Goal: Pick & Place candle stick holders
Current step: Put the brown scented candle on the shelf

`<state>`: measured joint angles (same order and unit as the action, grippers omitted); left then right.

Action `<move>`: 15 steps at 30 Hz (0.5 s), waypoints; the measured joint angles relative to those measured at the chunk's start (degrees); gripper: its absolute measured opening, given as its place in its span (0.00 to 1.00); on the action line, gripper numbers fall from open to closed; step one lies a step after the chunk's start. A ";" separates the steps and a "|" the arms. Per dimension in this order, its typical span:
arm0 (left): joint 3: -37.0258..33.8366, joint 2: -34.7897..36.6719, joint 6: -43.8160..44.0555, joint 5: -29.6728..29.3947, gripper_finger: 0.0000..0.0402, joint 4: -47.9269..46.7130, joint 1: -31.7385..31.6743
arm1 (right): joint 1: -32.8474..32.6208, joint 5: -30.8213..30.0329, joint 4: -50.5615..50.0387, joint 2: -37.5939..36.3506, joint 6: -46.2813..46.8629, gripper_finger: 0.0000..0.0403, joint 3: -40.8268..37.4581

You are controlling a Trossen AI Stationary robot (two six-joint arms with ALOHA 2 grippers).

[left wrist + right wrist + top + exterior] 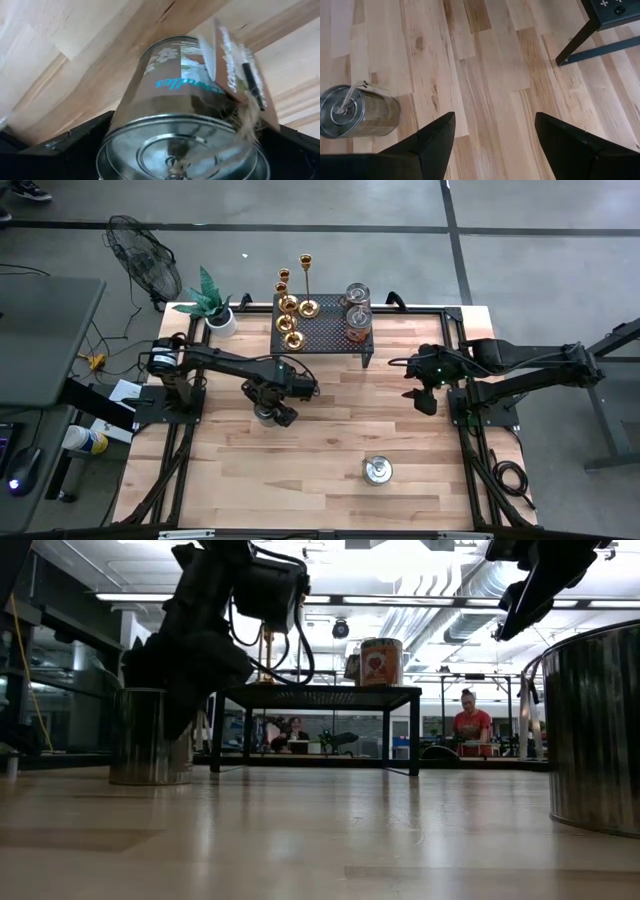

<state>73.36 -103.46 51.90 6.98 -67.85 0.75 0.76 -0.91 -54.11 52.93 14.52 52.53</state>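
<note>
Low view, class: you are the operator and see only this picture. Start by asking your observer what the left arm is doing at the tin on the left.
Observer: In the left wrist view the left gripper has its fingers either side of a tin that carries a printed label and a twine tag.
Operator: Where are the candle stick holders?
Observer: From above, the gold candle stick holders stand on the left end of the black rack.
Operator: And the right arm?
Observer: The right gripper hovers open and empty over bare wood.
</note>
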 joint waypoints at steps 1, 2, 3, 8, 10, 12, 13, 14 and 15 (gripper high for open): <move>0.00 -0.02 -0.53 0.02 0.99 -0.02 0.00 | 0.00 0.02 0.00 0.00 0.05 0.66 0.00; 0.00 -0.02 -1.08 0.00 0.99 -0.02 0.00 | 0.00 0.02 0.00 0.00 0.07 0.66 0.00; 0.00 -0.02 -1.90 0.00 0.99 -0.03 0.00 | 0.01 0.04 0.00 0.00 0.12 0.66 0.00; 0.00 -0.02 -5.91 0.00 0.99 0.29 0.00 | 0.00 0.06 0.00 0.00 0.29 0.66 0.00; 0.00 -0.02 -6.66 -0.02 0.99 0.42 0.00 | 0.00 0.04 0.00 0.00 0.29 0.66 0.00; 0.00 -0.02 -6.66 0.00 0.99 0.74 0.00 | 0.01 0.04 0.00 0.00 0.29 0.66 0.00; 0.00 -0.02 -6.63 0.00 0.99 0.85 0.00 | 0.00 0.04 0.00 0.00 0.29 0.66 0.00; 0.00 -0.02 -6.45 0.02 0.99 0.83 0.00 | 0.02 0.04 0.00 0.00 0.29 0.66 0.00; 0.00 -0.02 -6.31 0.02 0.99 0.87 0.00 | 0.02 0.04 0.00 0.00 0.29 0.66 0.00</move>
<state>73.36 -103.48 45.59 7.01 -66.99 0.75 0.78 -0.86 -54.11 52.93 14.81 52.53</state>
